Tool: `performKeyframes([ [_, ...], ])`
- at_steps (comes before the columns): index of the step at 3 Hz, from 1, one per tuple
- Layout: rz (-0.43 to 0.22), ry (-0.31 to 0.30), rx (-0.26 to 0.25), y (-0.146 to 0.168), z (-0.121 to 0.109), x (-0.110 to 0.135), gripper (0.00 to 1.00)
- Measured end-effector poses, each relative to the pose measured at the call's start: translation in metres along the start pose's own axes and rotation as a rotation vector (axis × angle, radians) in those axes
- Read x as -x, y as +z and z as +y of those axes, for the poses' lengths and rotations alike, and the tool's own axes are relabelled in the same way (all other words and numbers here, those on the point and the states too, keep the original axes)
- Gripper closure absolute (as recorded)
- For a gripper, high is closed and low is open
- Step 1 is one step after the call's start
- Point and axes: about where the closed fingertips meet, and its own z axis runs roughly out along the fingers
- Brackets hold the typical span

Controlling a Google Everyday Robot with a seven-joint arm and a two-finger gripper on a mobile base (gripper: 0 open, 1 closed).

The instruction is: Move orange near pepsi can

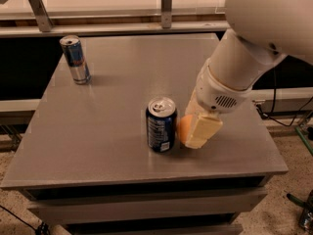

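The dark blue pepsi can [161, 125] stands upright on the grey table [98, 141], near the front middle. The orange [182, 127] sits right beside the can on its right, almost touching it, low at the table surface. Only its left part shows; the rest is hidden behind a cream finger. My gripper [194, 132] comes down from the upper right on the big white arm [244, 58] and is opening around the orange.
A slimmer silver-and-blue can [75, 59] stands at the table's far left. A rail with metal posts [166, 6] runs behind the table. The table's front edge lies just below the pepsi can. Cables lie on the floor at right.
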Motion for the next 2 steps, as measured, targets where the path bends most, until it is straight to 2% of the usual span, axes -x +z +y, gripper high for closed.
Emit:
performKeyframes([
  [1,0.000,-0.002,-0.001,-0.0002,0.0002,0.0008,0.00],
  [2,0.000,-0.002,-0.001,-0.0002,0.0002,0.0008,0.00],
])
